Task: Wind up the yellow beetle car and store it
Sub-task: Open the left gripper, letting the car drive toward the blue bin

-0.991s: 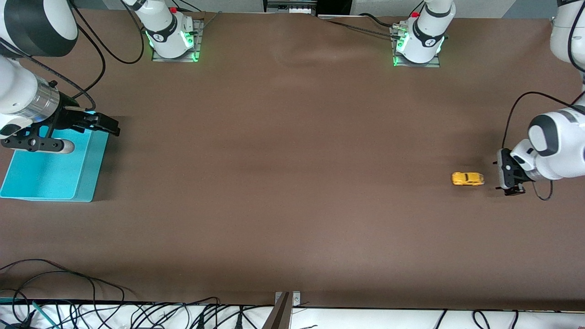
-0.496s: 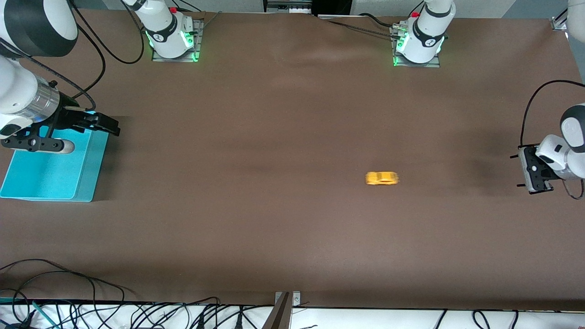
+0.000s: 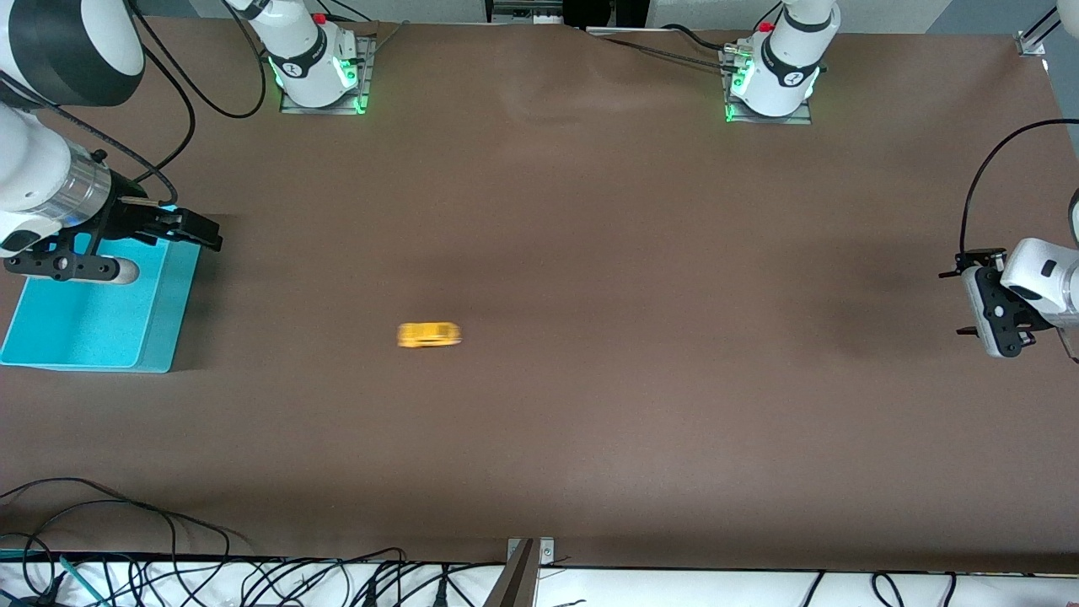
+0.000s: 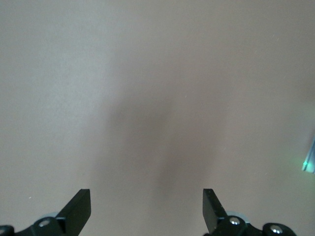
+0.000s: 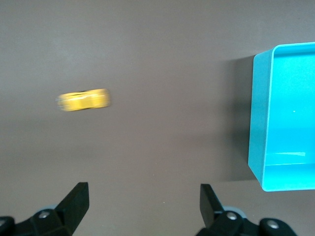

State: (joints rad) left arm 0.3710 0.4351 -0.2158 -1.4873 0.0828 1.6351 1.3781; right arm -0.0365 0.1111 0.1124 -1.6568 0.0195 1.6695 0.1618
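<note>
The car [image 3: 429, 335] has rolled well away from the empty, wide-open left gripper [image 3: 969, 292] toward the bin [image 3: 156, 324], where the right gripper [image 3: 206, 232] waits open.

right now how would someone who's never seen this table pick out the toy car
Start at the blue bin at the right arm's end of the brown table, under the right claw. Look from it toward the left arm's end: the toy car sits alone on the bare cloth. It is the only small yellow thing, blurred.
</note>
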